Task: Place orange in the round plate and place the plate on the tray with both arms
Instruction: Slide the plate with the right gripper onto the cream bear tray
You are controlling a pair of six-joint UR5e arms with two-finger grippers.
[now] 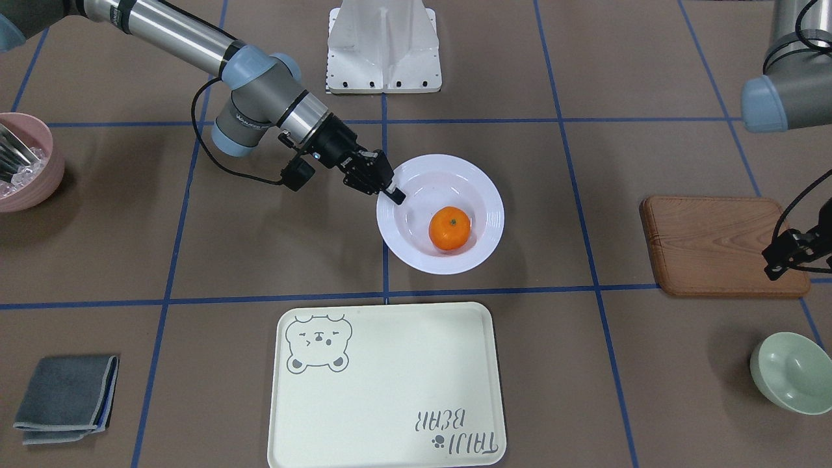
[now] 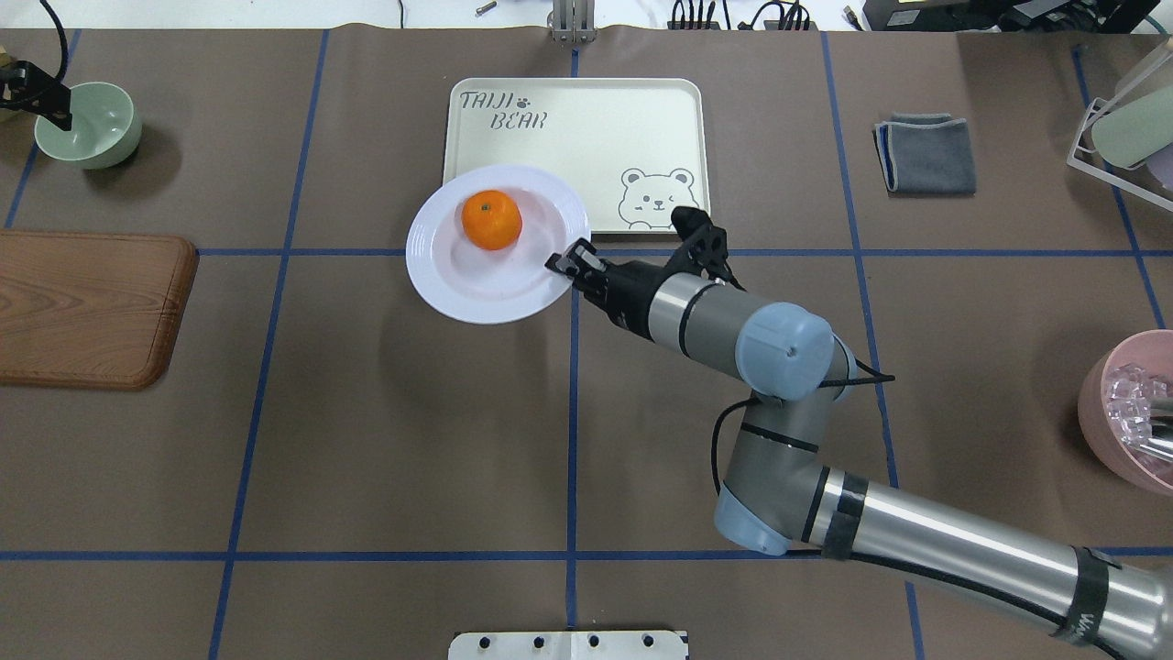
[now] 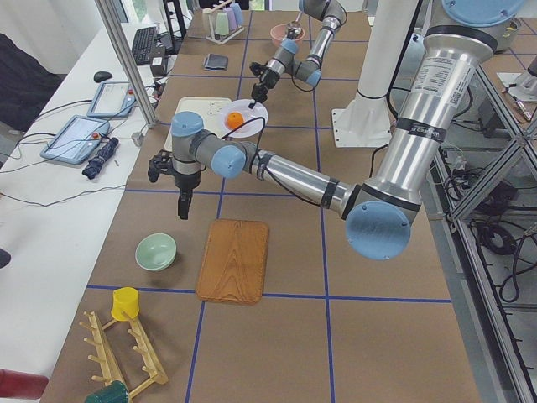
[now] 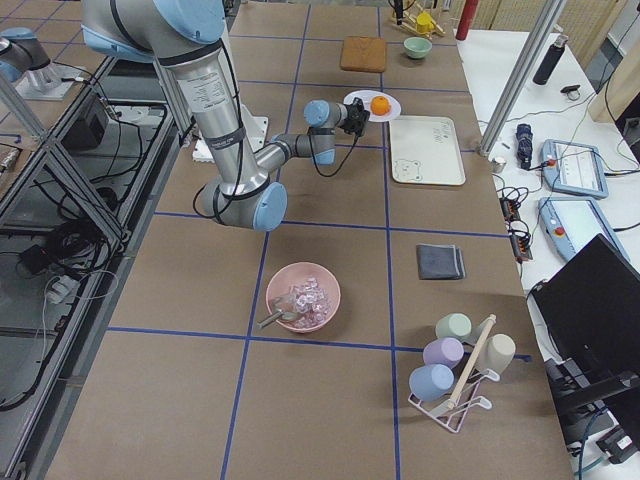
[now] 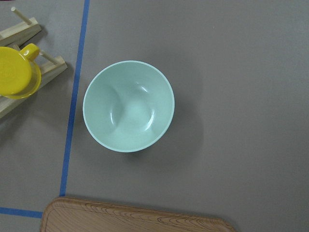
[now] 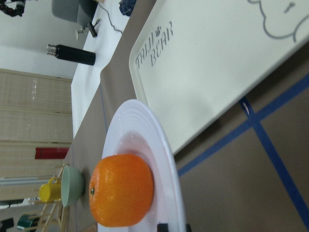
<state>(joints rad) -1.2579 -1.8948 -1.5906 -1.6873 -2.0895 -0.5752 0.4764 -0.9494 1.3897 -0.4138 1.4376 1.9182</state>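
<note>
2 grey-silver jointed robot arms w/ light-blue joint caps: right arm [image 2: 916,541] reaches to the plate, left arm [image 3: 294,176] is out by the wooden board. 1 pale cream rectangular tray [image 1: 390,383] w/ grey bear drawing. 1 brown wooden board [image 1: 708,244]. 1 glossy white round plate [image 1: 484,195], on the robot's side of the tray, near its edge; right claw [image 1: 395,195] clenched on its rim. 1 pink bowl [image 1: 39,175], 1 pale green bowl [image 1: 790,374], 1 folded grey cloth [image 1: 65,396]. 1 small bright orange [image 1: 450,228] sits in the plate's sunken centre. Left claw [image 1: 777,263]: can't tell if released or clenched. Worktop [image 1: 260,247]: brown, blue tape grid. Room: white side desk [image 3: 33,218] alongside.
</note>
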